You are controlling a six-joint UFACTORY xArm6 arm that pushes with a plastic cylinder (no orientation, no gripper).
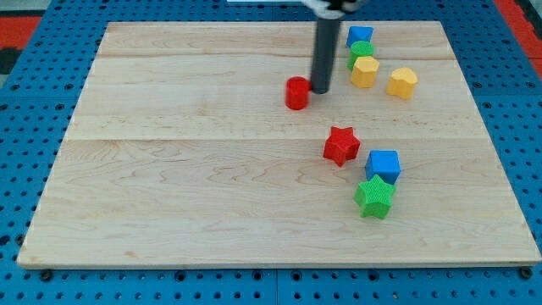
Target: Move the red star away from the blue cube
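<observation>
The red star [341,145] lies right of the board's middle. The blue cube [384,165] sits just to its lower right, a small gap between them. My tip [321,90] is on the board above the star, touching the right side of a red cylinder [296,93]. The tip is well apart from the star and the cube.
A green star [374,197] touches the blue cube from below. At the view's top right are a blue block [359,36], a green block [362,51], a yellow block [365,72] and a yellow hexagon [402,83]. The wooden board [169,169] lies on a blue pegboard.
</observation>
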